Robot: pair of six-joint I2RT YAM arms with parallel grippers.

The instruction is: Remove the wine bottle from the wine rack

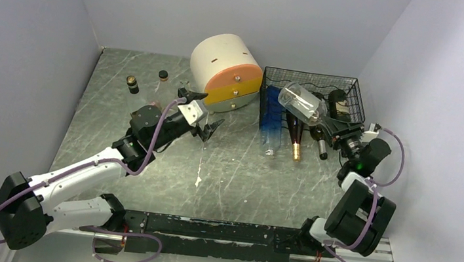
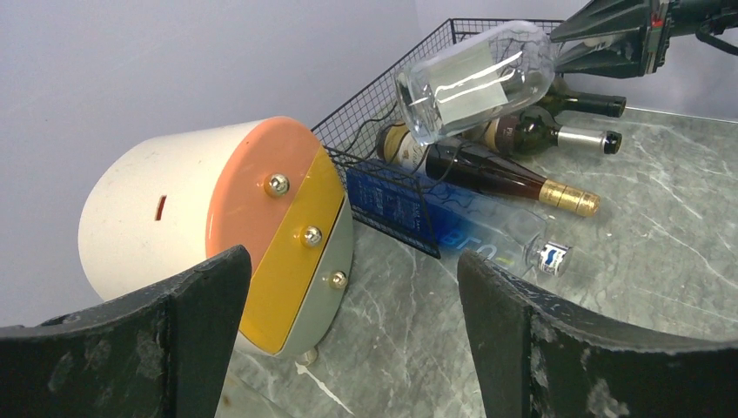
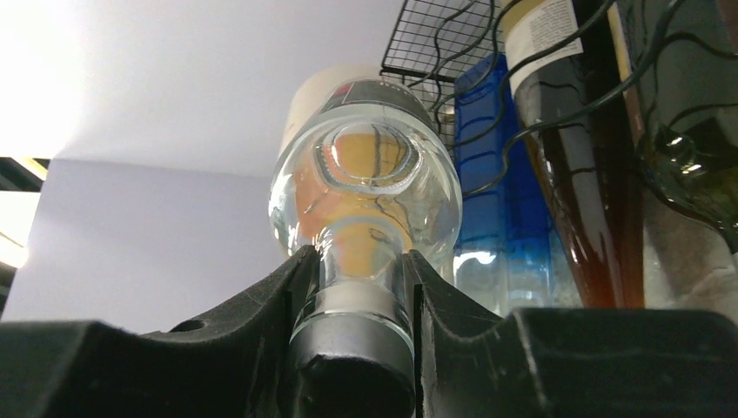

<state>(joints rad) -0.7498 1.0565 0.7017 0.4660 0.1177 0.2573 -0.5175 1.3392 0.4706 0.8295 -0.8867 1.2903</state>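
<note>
The black wire-mesh wine rack [image 1: 346, 86] stands at the back right, also in the left wrist view [image 2: 370, 96]. My right gripper [image 1: 331, 121] is shut on the neck of a clear glass wine bottle [image 1: 300, 103], held tilted above the rack; it shows in the left wrist view [image 2: 474, 80] and the right wrist view [image 3: 365, 183]. A blue bottle [image 1: 270, 125], a dark gold-capped bottle [image 1: 294, 138] and other dark bottles [image 2: 557, 135] lie in the rack, necks sticking out. My left gripper [image 1: 201, 116] is open and empty, beside the drawer unit.
A cream-and-orange round drawer unit [image 1: 226, 71] stands left of the rack. Two clear bottles with dark caps [image 1: 132, 84] stand on the grey marbled table [image 1: 225, 170] at the back left. Walls close in on three sides.
</note>
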